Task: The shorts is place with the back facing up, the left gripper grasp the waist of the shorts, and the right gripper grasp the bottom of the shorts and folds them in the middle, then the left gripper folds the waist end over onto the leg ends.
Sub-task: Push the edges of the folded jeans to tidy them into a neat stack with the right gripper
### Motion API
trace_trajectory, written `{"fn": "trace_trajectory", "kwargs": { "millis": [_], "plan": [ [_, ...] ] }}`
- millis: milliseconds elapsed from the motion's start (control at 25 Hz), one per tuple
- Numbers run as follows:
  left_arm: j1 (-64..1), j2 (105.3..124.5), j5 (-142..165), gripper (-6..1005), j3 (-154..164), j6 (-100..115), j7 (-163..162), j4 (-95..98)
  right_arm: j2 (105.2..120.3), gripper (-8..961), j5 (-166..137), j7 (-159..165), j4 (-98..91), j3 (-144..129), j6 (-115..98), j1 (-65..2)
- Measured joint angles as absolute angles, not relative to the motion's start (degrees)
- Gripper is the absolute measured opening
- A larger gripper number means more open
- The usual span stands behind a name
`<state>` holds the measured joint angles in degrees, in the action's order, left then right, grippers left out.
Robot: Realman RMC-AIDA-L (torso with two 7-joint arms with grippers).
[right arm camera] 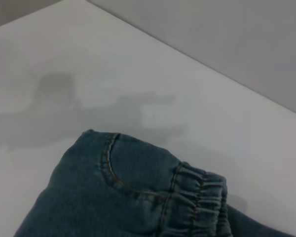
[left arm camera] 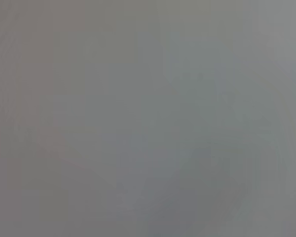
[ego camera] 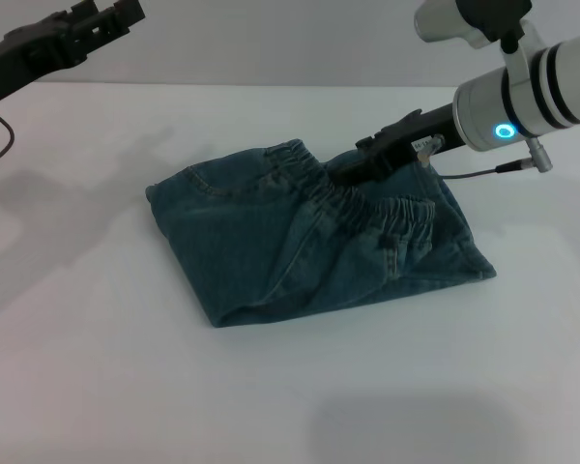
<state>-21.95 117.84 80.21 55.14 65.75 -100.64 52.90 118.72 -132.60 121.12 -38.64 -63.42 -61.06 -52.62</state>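
The denim shorts (ego camera: 309, 237) lie folded on the white bench (ego camera: 97, 367), roughly at its middle and a little toward the robot's right. They form a compact, roughly four-sided bundle whose long axis runs on a diagonal, from the far left corner near the left arm's side down to the near right corner. The gathered elastic waistband (ego camera: 343, 198) sits on top, crossing the upper middle of the bundle in a crumpled ridge; the smoother denim spreads below it toward the near edge. In the right wrist view the shorts (right arm camera: 138, 197) show a curved pocket seam and the ruffled waistband (right arm camera: 200, 197), with bare bench beyond.

The right pincer (ego camera: 353, 174) reaches in low from the right and is still moving, its dark tip at the gathered fabric of the waistband; whether it pinches the cloth or not cannot be told. The left pincer (ego camera: 111, 19) hangs high at the far left, well apart from the shorts, and it is open. The left wrist view shows only a plain grey field.
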Motion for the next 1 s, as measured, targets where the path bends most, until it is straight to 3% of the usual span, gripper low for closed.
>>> {"fn": "trace_trajectory", "kwargs": {
  "millis": [1000],
  "plan": [
    [-21.96,117.75,80.24,834,54.66,66.36,-101.16,52.64,118.88,638,-125.67,117.19,-36.65,-66.12,-57.06,-50.50]
  ]
}}
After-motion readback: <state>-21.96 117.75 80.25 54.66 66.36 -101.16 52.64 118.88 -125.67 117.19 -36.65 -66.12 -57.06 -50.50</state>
